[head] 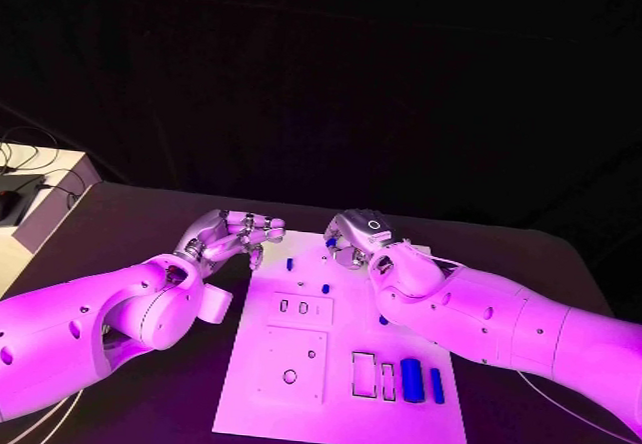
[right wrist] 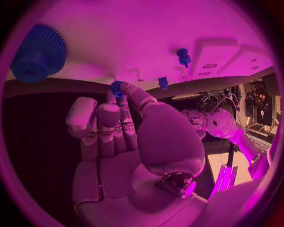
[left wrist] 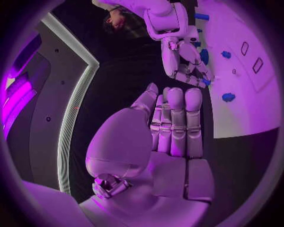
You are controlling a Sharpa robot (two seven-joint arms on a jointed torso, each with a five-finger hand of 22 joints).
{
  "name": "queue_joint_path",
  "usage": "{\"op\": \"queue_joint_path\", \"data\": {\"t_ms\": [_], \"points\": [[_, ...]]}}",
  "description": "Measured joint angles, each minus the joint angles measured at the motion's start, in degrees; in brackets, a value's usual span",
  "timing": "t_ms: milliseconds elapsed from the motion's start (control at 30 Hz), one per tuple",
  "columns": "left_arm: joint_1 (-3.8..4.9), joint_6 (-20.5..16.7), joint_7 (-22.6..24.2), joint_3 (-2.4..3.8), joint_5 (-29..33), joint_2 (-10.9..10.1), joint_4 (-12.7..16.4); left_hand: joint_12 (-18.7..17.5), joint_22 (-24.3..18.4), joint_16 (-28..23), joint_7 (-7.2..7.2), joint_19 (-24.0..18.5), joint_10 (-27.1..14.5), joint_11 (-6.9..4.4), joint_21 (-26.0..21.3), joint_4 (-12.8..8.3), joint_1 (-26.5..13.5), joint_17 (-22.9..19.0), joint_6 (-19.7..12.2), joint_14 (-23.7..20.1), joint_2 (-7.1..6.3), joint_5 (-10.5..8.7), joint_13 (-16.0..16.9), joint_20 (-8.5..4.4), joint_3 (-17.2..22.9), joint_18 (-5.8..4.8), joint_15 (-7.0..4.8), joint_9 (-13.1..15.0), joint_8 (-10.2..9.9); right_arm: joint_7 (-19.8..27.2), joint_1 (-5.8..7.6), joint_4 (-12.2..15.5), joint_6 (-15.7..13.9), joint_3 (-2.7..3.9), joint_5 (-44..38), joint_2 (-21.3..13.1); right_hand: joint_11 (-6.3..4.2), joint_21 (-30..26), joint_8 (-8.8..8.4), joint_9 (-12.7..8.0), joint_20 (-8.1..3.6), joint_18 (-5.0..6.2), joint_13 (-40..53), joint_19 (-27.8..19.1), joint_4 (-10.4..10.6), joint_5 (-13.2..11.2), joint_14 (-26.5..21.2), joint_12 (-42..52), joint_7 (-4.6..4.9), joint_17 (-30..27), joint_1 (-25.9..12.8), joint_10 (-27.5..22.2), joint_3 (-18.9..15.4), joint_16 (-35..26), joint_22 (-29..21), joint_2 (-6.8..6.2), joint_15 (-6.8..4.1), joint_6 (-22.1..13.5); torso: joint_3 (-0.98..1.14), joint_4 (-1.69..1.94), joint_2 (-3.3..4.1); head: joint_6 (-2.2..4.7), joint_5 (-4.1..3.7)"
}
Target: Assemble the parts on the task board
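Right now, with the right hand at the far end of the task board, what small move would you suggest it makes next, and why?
Probably lower the right hand slightly toward the task board to seat what it carries. It pinches a small blue part at its fingertips, close above the board's far end, while the left hand is held up high by the board's left edge holding nothing.

Blue gear (right wrist: pixel 38 54) cut by rim

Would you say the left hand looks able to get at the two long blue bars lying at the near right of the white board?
Probably yes: the left hand holds nothing, and the long blue bars lie uncovered on the white board, nothing over them.
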Motion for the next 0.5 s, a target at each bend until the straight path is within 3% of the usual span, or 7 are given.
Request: {"op": "queue_joint_path", "data": {"t_ms": [133,367,500], "points": [[0.00,0.0,0.0,0.01,0.0,0.0,0.0,0.0,0.0,0.0,0.00,0.0,0.0,0.00,0.0,0.0,0.0,0.0,0.0,0.0,0.00,0.00,0.0,0.00,0.0,0.00,0.00,0.0,0.0,0.2,0.00,-0.3,0.1,-0.01,0.1,0.1,-0.14,-0.7,0.00,-0.3,0.00,0.12,0.0,0.0,0.2,-0.1,0.0,0.0,0.24,-0.3,0.4,-0.1,-0.3,-0.4,0.0,0.37,0.00,-0.9,0.00,-0.01,0.04,-0.09,0.10],[0.01,0.0,0.0,0.01,0.0,0.0,0.0,0.0,0.0,0.0,-0.01,0.0,0.0,0.00,0.0,0.0,0.0,0.0,0.0,0.0,0.00,0.00,0.0,0.00,0.0,0.00,0.00,0.0,0.0,0.8,-0.01,-0.7,0.3,-0.01,0.3,0.3,-1.03,-6.5,0.02,-1.0,0.17,1.57,0.0,0.0,0.8,-0.9,-0.6,-0.1,1.13,-1.2,0.7,-2.0,-0.2,-2.0,0.0,-0.02,0.62,-3.8,-0.03,-0.13,0.04,-0.21,0.14],[0.01,0.0,0.0,0.02,0.0,0.0,0.0,0.0,0.2,0.0,-0.08,0.0,0.0,0.00,0.0,0.0,0.0,-0.1,-0.1,0.0,0.00,0.00,0.0,0.00,0.0,0.00,0.00,0.0,0.0,1.2,-0.02,-1.0,0.3,-0.04,0.6,0.3,0.37,-15.7,0.02,-1.1,1.14,2.81,0.1,0.1,2.5,-3.8,-0.4,0.5,1.76,-3.2,0.1,-7.2,-0.4,-4.6,0.0,-2.76,1.44,-6.1,-0.03,-0.15,0.05,-0.22,0.14]]}}
